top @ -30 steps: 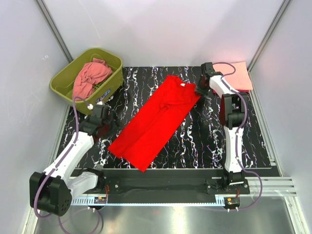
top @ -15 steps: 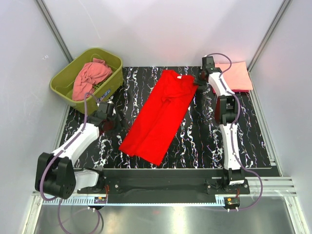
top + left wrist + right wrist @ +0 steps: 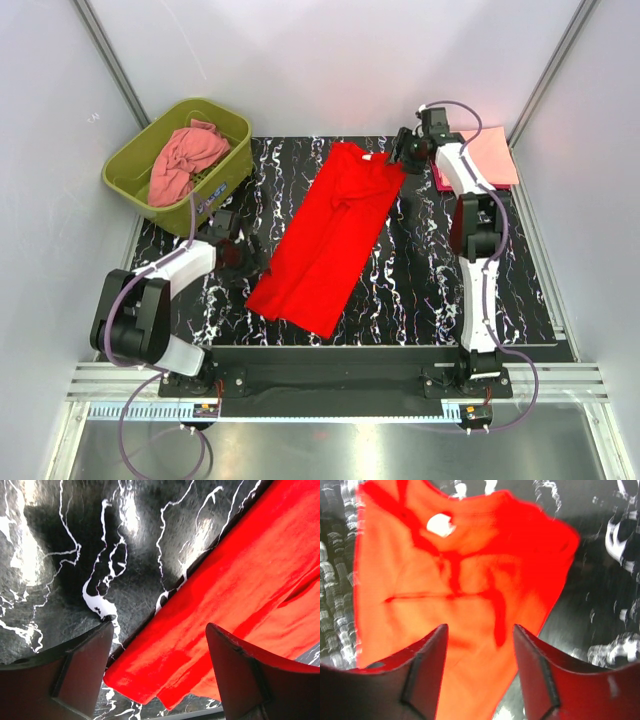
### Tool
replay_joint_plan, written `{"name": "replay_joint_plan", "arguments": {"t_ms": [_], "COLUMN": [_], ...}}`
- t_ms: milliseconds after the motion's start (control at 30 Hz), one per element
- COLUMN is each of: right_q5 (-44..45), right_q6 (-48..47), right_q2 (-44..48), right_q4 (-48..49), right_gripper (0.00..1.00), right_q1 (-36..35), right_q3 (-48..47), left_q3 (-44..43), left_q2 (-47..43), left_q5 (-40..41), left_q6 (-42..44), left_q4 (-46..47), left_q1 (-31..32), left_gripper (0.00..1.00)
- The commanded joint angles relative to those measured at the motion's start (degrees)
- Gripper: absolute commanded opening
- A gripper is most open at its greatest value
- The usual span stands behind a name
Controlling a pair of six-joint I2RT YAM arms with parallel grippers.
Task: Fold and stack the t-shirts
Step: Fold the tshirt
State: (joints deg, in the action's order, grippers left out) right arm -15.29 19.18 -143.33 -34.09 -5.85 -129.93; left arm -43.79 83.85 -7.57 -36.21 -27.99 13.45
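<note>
The right gripper has opened beside the far right shoulder of the red t-shirt, fingers apart and empty; the left gripper has drawn back just left of the near hem, spread wide; the shirt lies folded lengthwise mid-worktop; a salmon-pink t-shirt sits crumpled in the olive-green tub, far left; a folded pale peach t-shirt lies far right.

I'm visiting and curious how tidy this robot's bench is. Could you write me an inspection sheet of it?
Surface: black marbled mat.
Job's things: red t-shirt folded lengthwise, mid-mat; pink shirt crumpled in olive tub; peach shirt atop magenta shirt, far right corner.
Clutter: nothing seen beyond that tub.
Claws: left claw open by the red hem; right claw open beside the far right shoulder.
Cables: purple cable on each arm.
Surroundings: white walls, metal frame post.
</note>
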Motion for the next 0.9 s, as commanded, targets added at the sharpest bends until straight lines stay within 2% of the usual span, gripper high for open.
{"name": "replay_joint_plan", "arguments": {"t_ms": [0,67,200,267,333,433,700,833,867], "right_q5": [-3.78,-4.40,-4.49,-4.83,-5.63,-5.02,-5.72,-3.53,-3.17], "right_q6": [3.49,4.81,6.48,7.62,8.67,9.03,8.42,6.67,6.23], "right_q2": [11.22,12.45,16.58,17.73,17.56,16.68,8.95,5.96,4.56], "right_q4": [1.57,-0.27,1.47,2.71,2.97,2.88,3.42,1.13,0.69], "right_gripper": [0.64,0.66,0.60,0.54,0.52,0.53,0.52,0.40,0.31], "right_q1": [0.13,0.13,0.13,0.13,0.13,0.13,0.22,0.40,0.40], "right_q3": [5.02,8.36,17.32,21.72,24.62,27.26,24.73,19.64,18.49], "left_q3": [0.81,1.16,3.09,3.97,4.68,5.03,7.40,10.12,11.17], "left_q2": [2.62,4.20,4.39,3.52,2.81,1.93,0.35,-1.76,-2.72], "left_q5": [2.21,2.21,0.28,-0.33,-0.51,-0.16,0.10,-1.12,-2.26], "left_q6": [0.52,0.79,0.26,0.00,-0.09,-0.27,-1.06,-3.43,-4.04], "left_q4": [2.94,3.81,5.66,6.45,6.54,6.11,6.28,8.29,8.74], "left_q1": [-0.09,-0.09,0.08,0.08,0.08,0.26,0.61,1.05,1.83], "left_gripper": [0.80,0.75,0.63,0.50,0.43,0.37,0.24,0.19,0.18]}}
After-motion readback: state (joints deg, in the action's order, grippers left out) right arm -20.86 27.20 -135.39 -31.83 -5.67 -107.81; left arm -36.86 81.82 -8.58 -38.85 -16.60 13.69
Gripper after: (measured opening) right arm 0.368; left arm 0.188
